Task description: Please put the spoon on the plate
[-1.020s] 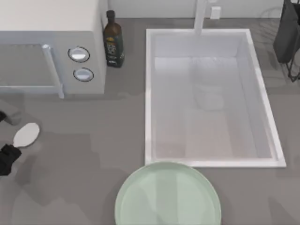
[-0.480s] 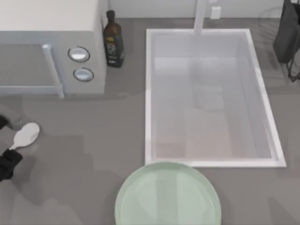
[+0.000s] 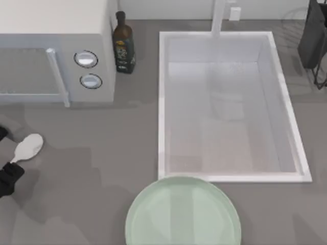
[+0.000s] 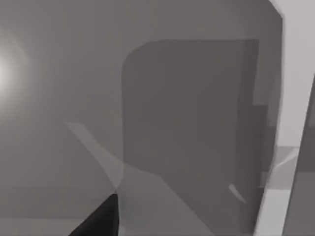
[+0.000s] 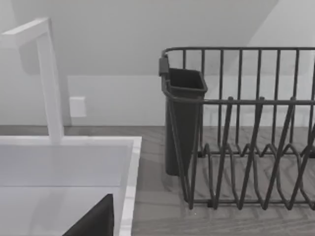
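Note:
The white spoon [image 3: 28, 147] lies on the grey counter at the far left, in front of the microwave. Its thin handle points toward the counter's front-left edge. My left gripper [image 3: 6, 154] is at the left edge of the top view, open, with a dark finger on either side of the handle's end and apart from it. One of its fingertips [image 4: 101, 219] shows in the left wrist view against a grey surface. The pale green plate [image 3: 183, 213] sits at the front centre, well to the right of the spoon. A right fingertip [image 5: 96, 219] shows by the sink's back corner.
A microwave [image 3: 56, 51] stands at the back left with a dark bottle [image 3: 123, 43] beside it. The white sink [image 3: 163, 102] and its faucet [image 5: 49, 78] take up the centre right. A dark dish rack [image 5: 246, 128] stands at the back right.
The near finger of my left gripper has slid a little toward the front edge, uncovering the spoon's handle. The spoon's bowl has stayed where it was.

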Controlling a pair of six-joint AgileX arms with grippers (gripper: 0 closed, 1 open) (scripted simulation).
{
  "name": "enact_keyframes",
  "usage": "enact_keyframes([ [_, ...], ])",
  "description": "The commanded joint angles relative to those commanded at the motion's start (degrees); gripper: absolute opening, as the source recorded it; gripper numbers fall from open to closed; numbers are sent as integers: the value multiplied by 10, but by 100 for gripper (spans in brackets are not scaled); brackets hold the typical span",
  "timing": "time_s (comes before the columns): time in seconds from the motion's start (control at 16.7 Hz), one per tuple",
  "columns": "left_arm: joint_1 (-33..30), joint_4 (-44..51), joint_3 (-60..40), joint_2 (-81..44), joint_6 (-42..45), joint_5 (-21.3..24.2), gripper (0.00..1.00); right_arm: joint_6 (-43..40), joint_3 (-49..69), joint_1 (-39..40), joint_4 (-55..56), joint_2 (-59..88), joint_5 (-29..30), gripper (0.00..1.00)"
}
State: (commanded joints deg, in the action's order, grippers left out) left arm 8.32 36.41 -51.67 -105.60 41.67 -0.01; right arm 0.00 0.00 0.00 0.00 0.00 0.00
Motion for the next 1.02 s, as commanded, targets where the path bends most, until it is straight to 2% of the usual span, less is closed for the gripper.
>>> enact_keyframes([
  [0.24, 0, 0, 0, 0, 0, 0, 2, 0, 0, 0, 0, 0, 0, 100],
  [0.3, 0, 0, 0, 0, 0, 0, 0, 0, 0, 0, 0, 0, 0, 100],
  [0.72, 0, 0, 0, 0, 0, 0, 0, 0, 0, 0, 0, 0, 0, 100],
  [0.78, 0, 35, -15, 35, -4, 11, 0, 0, 0, 0, 0, 0, 0, 100],
  [1.02, 0, 78, -47, 49, -3, 11, 0, 0, 0, 0, 0, 0, 0, 100],
])
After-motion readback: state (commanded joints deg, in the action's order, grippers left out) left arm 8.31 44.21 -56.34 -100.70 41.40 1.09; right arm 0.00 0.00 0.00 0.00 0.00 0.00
